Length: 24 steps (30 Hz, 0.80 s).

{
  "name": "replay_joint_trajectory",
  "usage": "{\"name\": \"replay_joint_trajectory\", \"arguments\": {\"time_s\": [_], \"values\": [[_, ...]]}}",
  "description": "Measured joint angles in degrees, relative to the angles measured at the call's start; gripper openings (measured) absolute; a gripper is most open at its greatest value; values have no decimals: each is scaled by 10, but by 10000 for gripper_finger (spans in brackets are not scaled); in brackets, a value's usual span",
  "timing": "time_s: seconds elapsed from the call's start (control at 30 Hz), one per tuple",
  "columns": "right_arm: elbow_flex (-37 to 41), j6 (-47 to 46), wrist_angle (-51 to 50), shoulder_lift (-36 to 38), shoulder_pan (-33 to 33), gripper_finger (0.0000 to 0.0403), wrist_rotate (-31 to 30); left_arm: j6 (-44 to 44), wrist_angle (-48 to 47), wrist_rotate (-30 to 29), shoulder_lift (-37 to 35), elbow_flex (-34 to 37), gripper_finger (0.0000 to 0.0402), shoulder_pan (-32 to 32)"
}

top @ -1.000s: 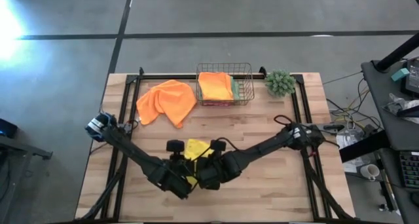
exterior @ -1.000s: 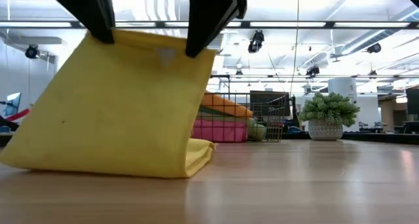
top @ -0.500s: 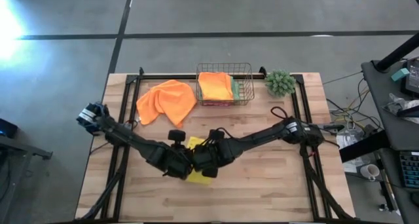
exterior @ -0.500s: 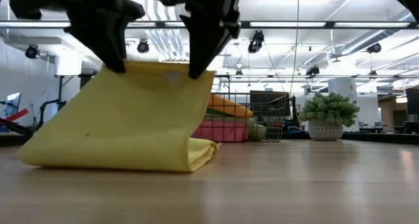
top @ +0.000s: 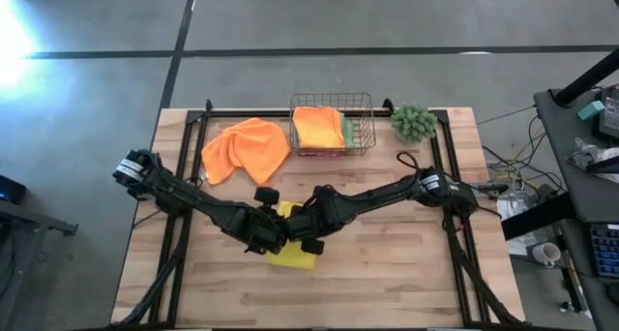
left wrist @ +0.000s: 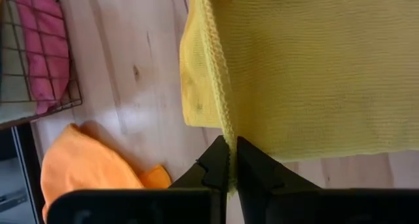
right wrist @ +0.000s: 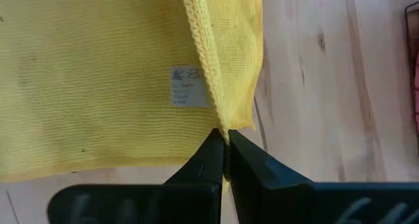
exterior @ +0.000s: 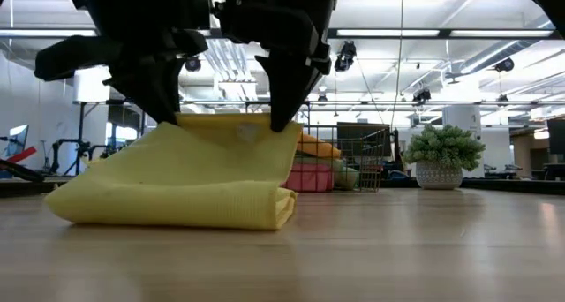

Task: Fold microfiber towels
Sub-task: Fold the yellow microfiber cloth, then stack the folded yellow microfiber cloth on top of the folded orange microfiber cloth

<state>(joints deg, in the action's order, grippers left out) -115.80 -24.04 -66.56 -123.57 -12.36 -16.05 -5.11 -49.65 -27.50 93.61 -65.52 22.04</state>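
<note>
Item: yellow towel (exterior: 177, 183), mid-table, near the front. My left gripper (left wrist: 232, 160) and right gripper (right wrist: 224, 145) are both pinching its top edge and have been lowering it onto itself. The fold is not yet flat; release is likely next.

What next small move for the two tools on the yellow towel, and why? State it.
Probably lower the pinched edge the rest of the way onto the layer beneath, then let go. The left tool and right tool are each shut on the upper edge of the yellow towel, which is doubled over on the table but has its top layer held up off the lower one.
</note>
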Motion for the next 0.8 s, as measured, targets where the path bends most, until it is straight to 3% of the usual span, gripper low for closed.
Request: {"name": "replay_joint_trajectory", "arguments": {"time_s": [0.17, 0.37, 0.6, 0.8], "values": [[4, 10, -10, 0, 5, 22, 8, 16, 1, 1, 1, 9, 5, -6], [19, -8, -15, -1, 14, 85, 30, 27, 5, 2, 3, 18, 28, -15], [19, -12, -13, 7, 10, 141, 26, 25, 12, 0, 3, 21, 111, -15], [20, -14, -12, 29, 7, 149, 6, 20, 11, -17, -5, 2, 196, -15]]}}
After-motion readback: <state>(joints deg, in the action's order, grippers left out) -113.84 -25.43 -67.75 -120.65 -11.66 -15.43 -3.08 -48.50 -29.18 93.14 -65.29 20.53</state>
